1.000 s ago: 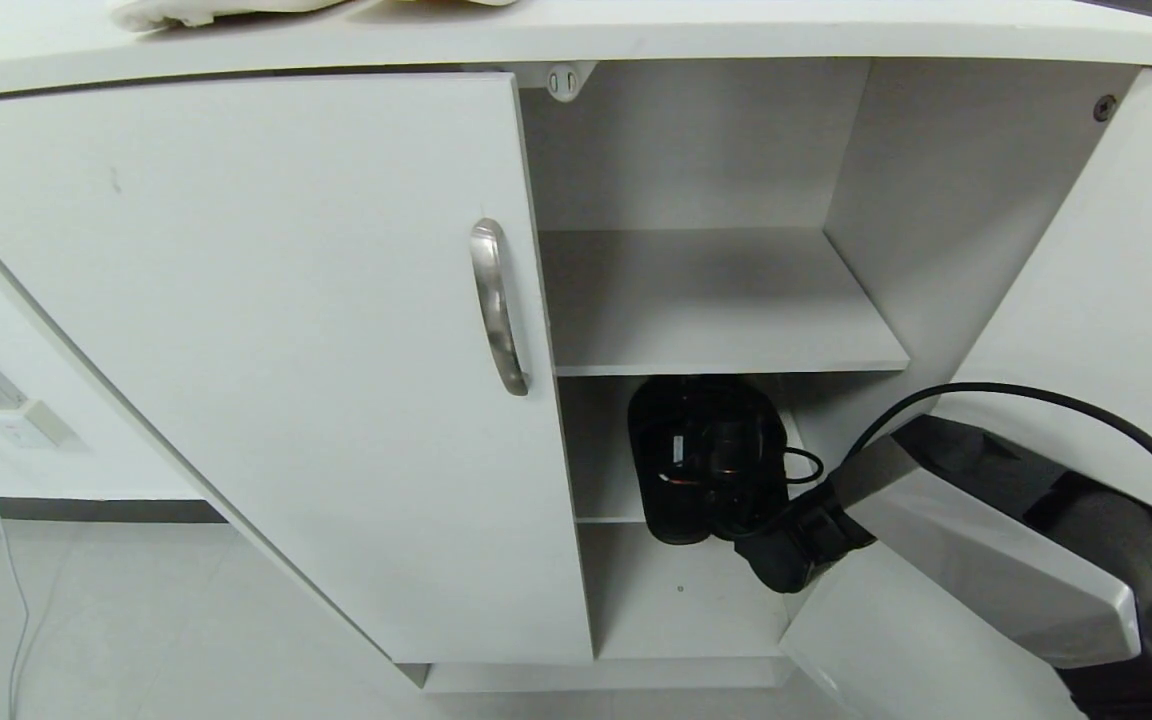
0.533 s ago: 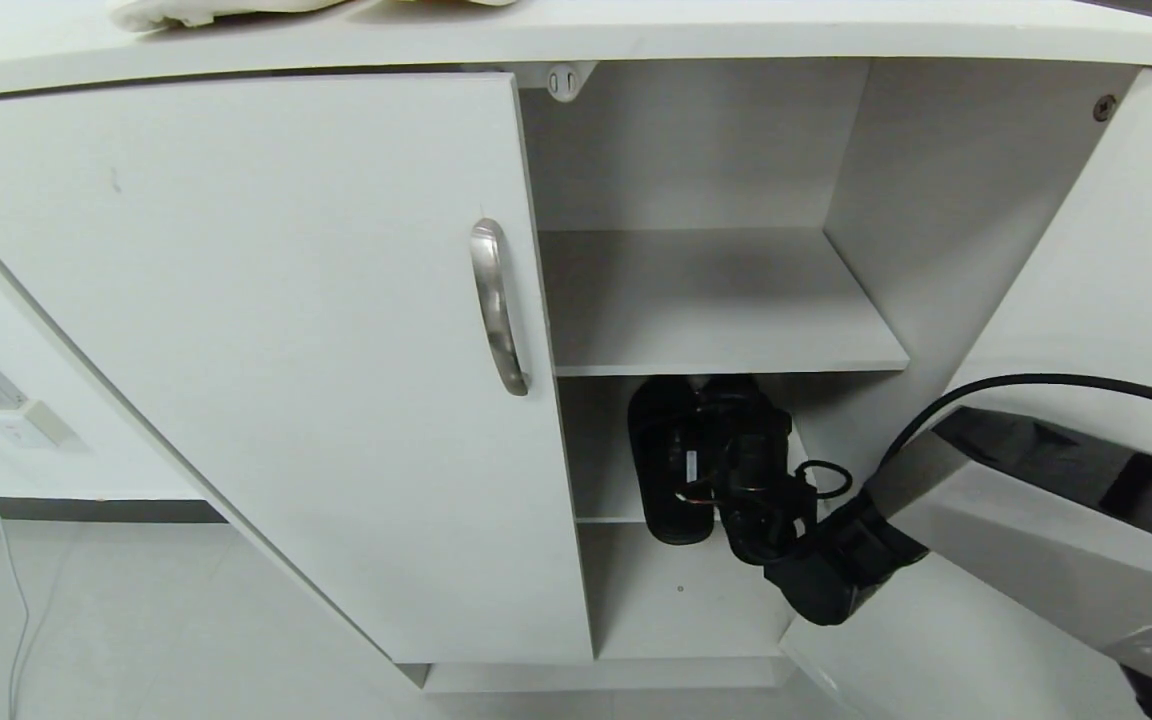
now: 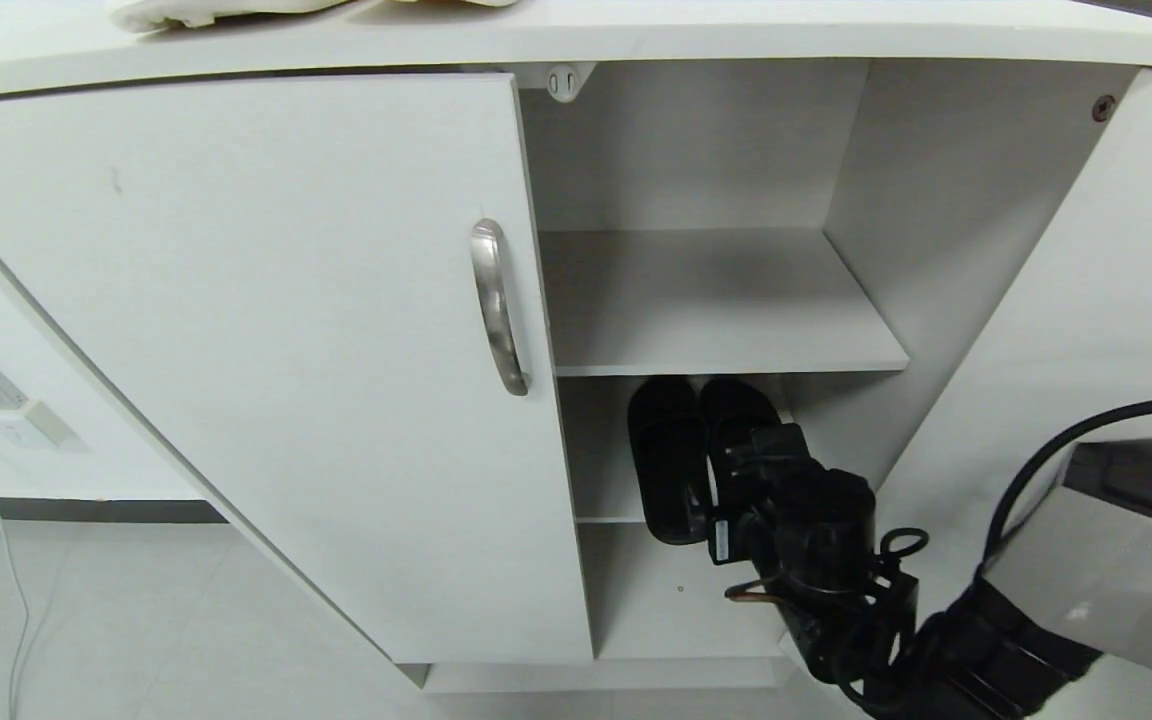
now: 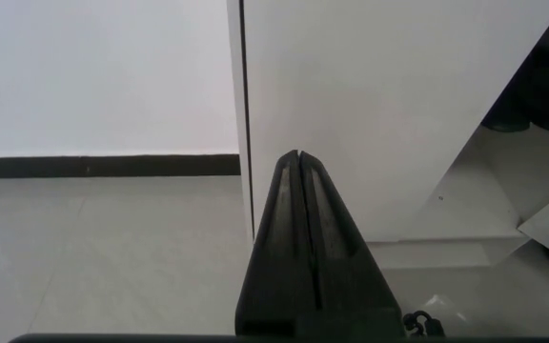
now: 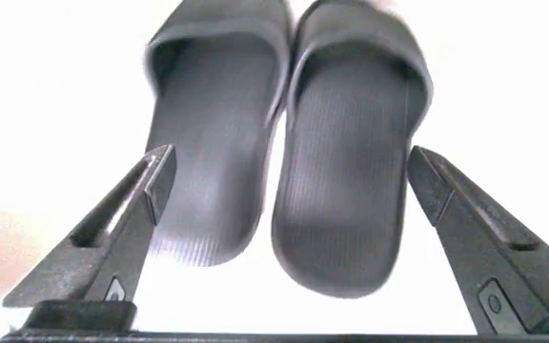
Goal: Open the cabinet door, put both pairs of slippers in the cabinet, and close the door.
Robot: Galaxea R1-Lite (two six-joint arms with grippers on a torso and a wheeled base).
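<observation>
So the right gripper point(image 5: 289, 162) sits at the mouth of the white cabinet point(image 3: 866, 150) with its jaws spread wide and nothing in them. The pair of black slippers point(image 3: 671, 460) lies straight ahead of those jaws, heels nearest the fingertips and toes pointing away into the cabinet. They look like moulded rubber or foam: fine ribbing across the footbeds, one broad smooth strap each, rounded ends, and the two are pressed side by side. They're on the lower shelf point(image 3: 596, 518), heels poking a bit past its front edge.

From the head view the gripper covers the back half of the slipper on the open door's point(image 3: 1116, 250) side, and I honestly can't tell if the fingers point(image 5: 151, 191) touch the soles or just flank them.

The left gripper point(image 4: 298, 157) has its jaws shut tight together, holding nothing. Ahead of it is the flat matte face of the closed door point(image 3: 236, 300), which has a curved brushed-metal handle point(image 3: 498, 308).

There's something pale and cloth-like point(image 3: 206, 10) on top of the cabinet, but it's cut off, so no idea what it is.
</observation>
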